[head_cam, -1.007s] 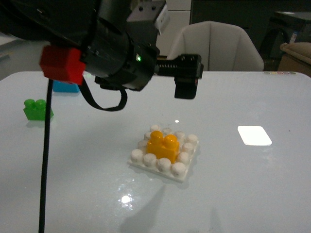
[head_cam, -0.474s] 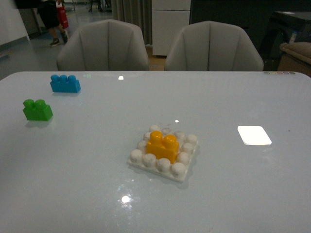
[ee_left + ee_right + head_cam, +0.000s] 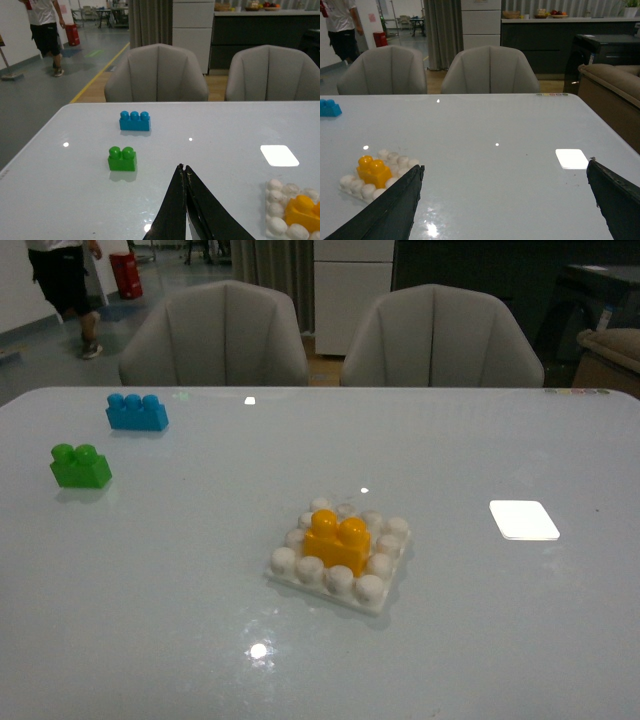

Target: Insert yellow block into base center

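Since a second ago the arm that filled the upper left of the front view has been withdrawn, and no arm is seen there now; the bricks and the base have stayed put.

At far left a green brick (image 3: pixel 81 465) is set on the table (image 3: pixel 180 620), with a blue brick (image 3: pixel 137 412) just behind it, nearer the far edge. Both are well apart from the base (image 3: pixel 340 558). Near the middle the yellow block (image 3: pixel 338 540) is seated upright on the base, ringed by white studs on every side that can be seen, so it is judged to be in the centre. To the right, well apart, a smooth white rectangle (image 3: pixel 523 519) lies flat.

The left gripper (image 3: pixel 184 170) is seen in its wrist view with its two fingers pressed together, nothing between them, above the table between the green brick and the base. The right gripper (image 3: pixel 505 172) is spread wide and empty, the base lying beside one finger.

The task looks done. What could yet go wrong: whether the block is pressed fully home cannot be told, and if it only rests on the studs it could be tipped off. A careless sweep of either arm across the middle could also shove the light base along the glossy table.
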